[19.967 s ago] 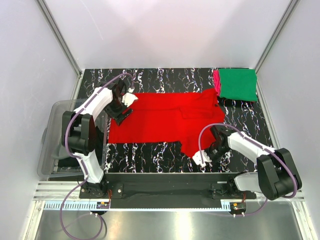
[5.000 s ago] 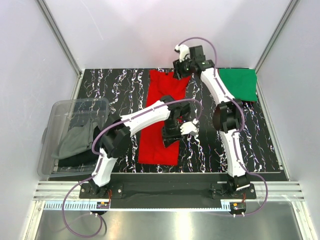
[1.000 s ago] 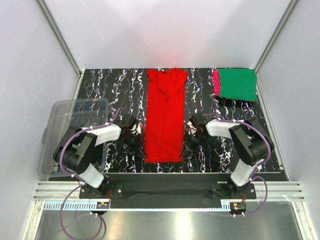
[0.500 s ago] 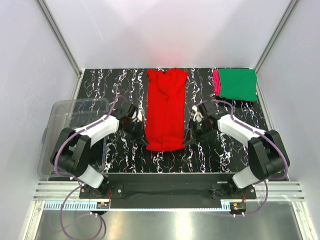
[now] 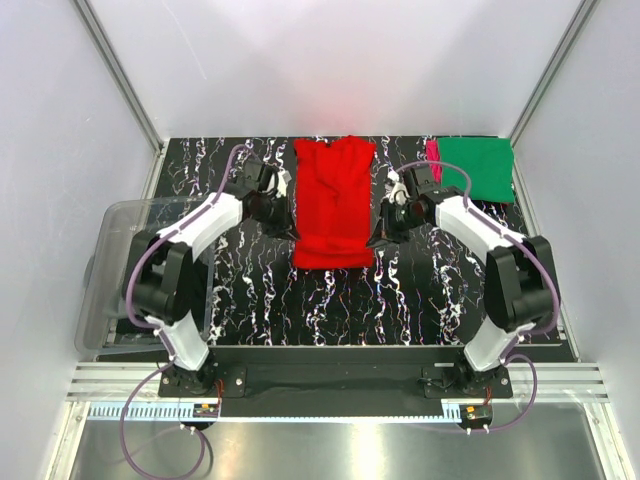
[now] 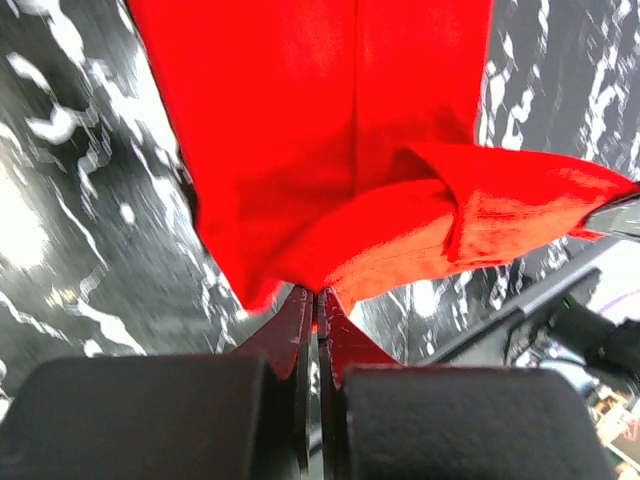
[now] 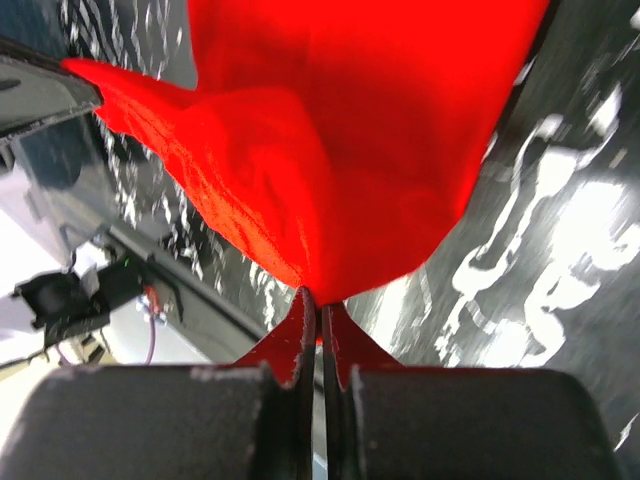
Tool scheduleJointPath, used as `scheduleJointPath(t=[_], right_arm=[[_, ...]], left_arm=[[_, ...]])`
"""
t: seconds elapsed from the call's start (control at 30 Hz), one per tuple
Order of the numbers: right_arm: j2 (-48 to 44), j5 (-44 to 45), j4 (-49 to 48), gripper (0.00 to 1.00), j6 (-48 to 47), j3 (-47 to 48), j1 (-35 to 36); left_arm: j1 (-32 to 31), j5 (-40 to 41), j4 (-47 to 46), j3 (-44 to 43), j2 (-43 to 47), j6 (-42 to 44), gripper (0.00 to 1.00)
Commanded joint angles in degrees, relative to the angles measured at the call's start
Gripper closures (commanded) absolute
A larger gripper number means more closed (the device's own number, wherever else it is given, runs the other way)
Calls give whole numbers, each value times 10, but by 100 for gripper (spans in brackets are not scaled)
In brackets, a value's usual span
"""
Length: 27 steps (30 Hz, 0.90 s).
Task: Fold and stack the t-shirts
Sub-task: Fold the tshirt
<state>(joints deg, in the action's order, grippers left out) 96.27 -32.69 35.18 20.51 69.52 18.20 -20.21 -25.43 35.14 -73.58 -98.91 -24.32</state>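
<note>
Red t-shirt (image 5: pixel 333 205): desk (image 5: pixel 250 290) centre, narrow strip, near hem raised off surface. Left fingers (image 6: pixel 300 325), right fingers (image 7: pixel 305 330): pressed together, pinching hem corners. Soft, light, limp; likely sag between holds. Hold at corners, all layers; keep hem taut.

In both wrist views the red t-shirt (image 6: pixel 330 130) runs off the top edge, and its pinched corners vanish between the closed fingers of the left gripper (image 6: pixel 317 297) and right gripper (image 7: pixel 320 297). The pink t-shirt (image 5: pixel 432 163) shows only a sliver beside the green t-shirt (image 5: pixel 478 168) lying on it
</note>
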Motion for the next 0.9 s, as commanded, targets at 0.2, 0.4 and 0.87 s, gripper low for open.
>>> scheduleJointPath(t=[0.2,0.4,0.87], right_arm=[[111,18,-40,100,-43,107,-24],[196,21,-42,100,-57,196,-36],[294,75,-61,54,-78,334,-46]], left_arm=[[17,37,-22,-105,-106,38,100],[28,47,-26,-179,-163,51,100],[35,81,-42,-261,-240,50,59]])
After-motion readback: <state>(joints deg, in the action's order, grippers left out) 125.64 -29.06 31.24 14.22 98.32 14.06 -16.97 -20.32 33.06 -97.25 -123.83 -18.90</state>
